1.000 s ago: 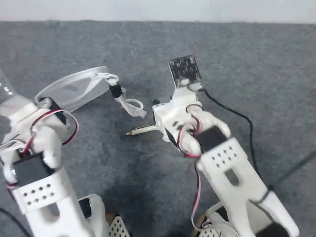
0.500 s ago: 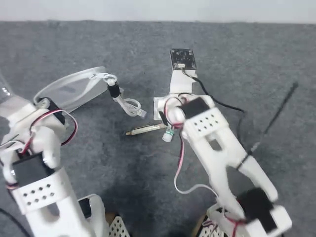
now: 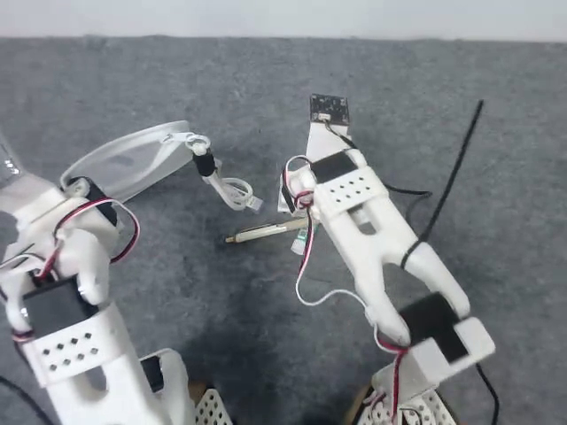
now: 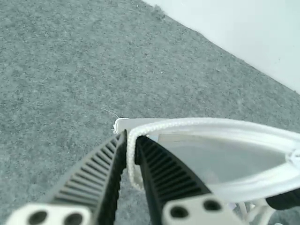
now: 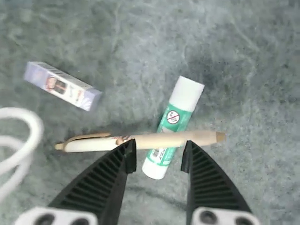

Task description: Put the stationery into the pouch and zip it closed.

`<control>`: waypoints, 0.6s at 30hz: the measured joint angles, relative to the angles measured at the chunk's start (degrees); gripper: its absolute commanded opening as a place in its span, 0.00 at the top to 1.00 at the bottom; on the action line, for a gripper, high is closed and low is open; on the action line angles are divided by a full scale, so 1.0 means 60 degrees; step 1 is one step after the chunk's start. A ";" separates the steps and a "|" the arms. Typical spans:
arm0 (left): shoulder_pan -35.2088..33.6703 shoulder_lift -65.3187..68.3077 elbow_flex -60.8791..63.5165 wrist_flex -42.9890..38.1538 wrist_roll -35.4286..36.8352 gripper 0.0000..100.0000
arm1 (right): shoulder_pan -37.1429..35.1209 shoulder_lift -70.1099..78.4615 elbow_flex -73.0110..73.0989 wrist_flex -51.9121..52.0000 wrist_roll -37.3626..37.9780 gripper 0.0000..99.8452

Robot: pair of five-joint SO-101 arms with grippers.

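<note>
Two arms at a grey mat (image 3: pixel 443 88).

**Container.** One pouch (image 4: pixel 211 157), clear-walled with a white zip rim, lies at the left of the mat in the high view (image 3: pixel 133 164). Its rim curves round in an open oval loop. The left gripper (image 4: pixel 130 140) is clamped on this rim, both ribbed jaws pressed together with the white edge pinched between them. The stationery lies on the mat, outside the pouch and well apart from it.

**Items, counted.**
- One pen (image 5: pixel 150 139), cream-coloured, lying flat; in the high view it sits near the middle of the mat (image 3: pixel 261 233).
- One glue stick (image 5: pixel 178 117), green label and white cap, lying flat. The pen crosses over its lower part, touching it.
- One small box (image 5: pixel 62 86), bluish, lying flat near the pen and apart from it.
- One white cable (image 5: pixel 35 130), looped, between the pouch and the pen.

**Right gripper** (image 5: pixel 158 147). It hangs directly above the pen, jaws spread apart, one to each side of the point where the pen crosses the glue stick. Nothing is gripped between them.
</note>
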 measured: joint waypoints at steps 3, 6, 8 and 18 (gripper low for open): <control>0.0000 0.0000 0.0000 0.0000 0.0000 0.99 | 0.0015 0.0498 -0.0278 0.0059 0.0000 0.84; 0.0000 0.0000 0.0000 0.0000 0.0000 0.99 | 0.0015 0.0967 -0.0527 0.0059 0.0000 0.84; 0.0000 0.0000 0.0000 0.0000 0.0000 0.99 | 0.0015 0.1216 -0.0703 0.0059 0.0000 0.84; 0.0000 0.0000 0.0000 0.0000 0.0000 0.99 | 0.0366 0.2330 -0.1436 0.0073 0.0000 0.85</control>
